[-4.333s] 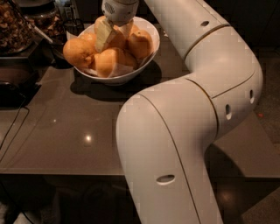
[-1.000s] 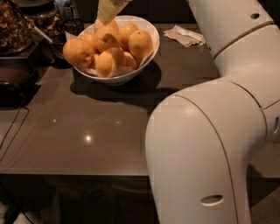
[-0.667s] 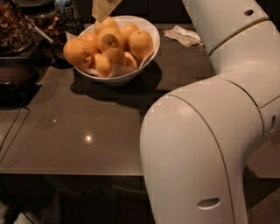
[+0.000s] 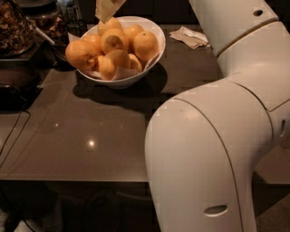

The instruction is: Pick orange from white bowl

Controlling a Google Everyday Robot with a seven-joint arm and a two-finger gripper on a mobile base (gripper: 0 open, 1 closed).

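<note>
The white bowl stands at the back left of the dark table, lined with white paper and piled with several oranges. One orange hangs over the left rim, and others lie on top. My gripper shows only as a cream wedge at the top edge. It is just above the rear orange and seems to hold nothing. The rest of it is out of view.
My white arm fills the right half of the view. A crumpled napkin lies behind the bowl to the right. Dark glass jars stand at the far left. A black cable crosses the table's left side. The front edge runs along the bottom.
The gripper has risen out of the pile of oranges and drifted slightly left. The arm's bulk has swung towards the right. The oranges stay in the bowl.
</note>
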